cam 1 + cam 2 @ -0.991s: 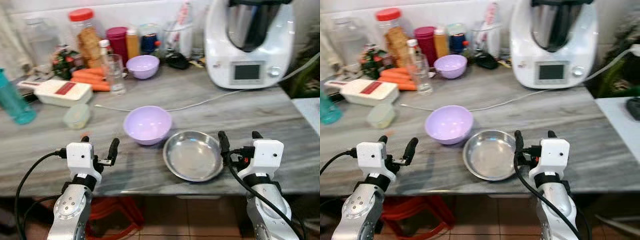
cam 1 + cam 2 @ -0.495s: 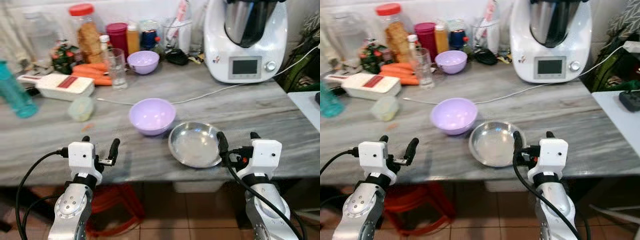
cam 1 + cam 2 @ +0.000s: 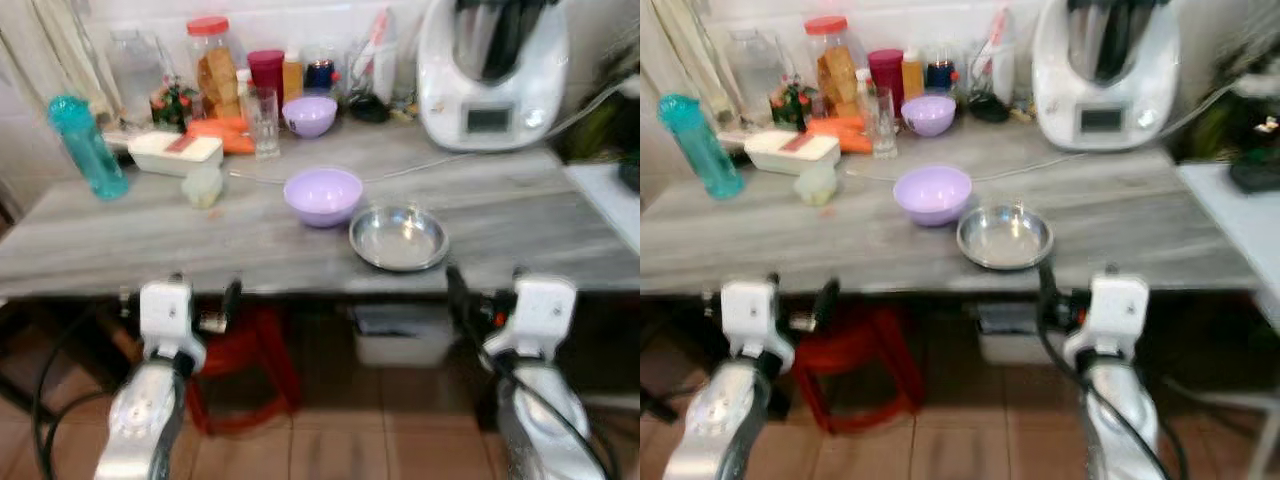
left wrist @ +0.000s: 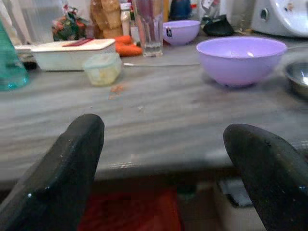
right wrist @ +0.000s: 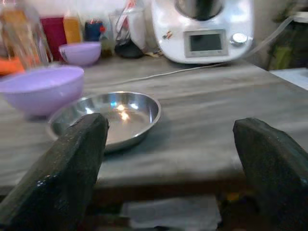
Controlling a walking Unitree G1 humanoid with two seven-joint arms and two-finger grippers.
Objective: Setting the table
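Table [image 3: 250, 265] faces both empty end effectors, left [image 4: 163, 159] and right [image 5: 171, 163], spread wide.

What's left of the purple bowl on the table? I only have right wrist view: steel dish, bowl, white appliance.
Observer: Left of the near purple bowl sits a small pale lidded container, and further left a teal bottle stands upright.
Operator: Is the bowl touching the steel dish?
Observer: Cannot tell; in the head views the steel dish sits right beside it, nearer the table edge.
Operator: Where's the left gripper?
Observer: The left gripper is in front of the table's front edge, jaws open and holding nothing.
Operator: And the right?
Observer: The right gripper is also in front of the edge, in front of the dish, jaws open.
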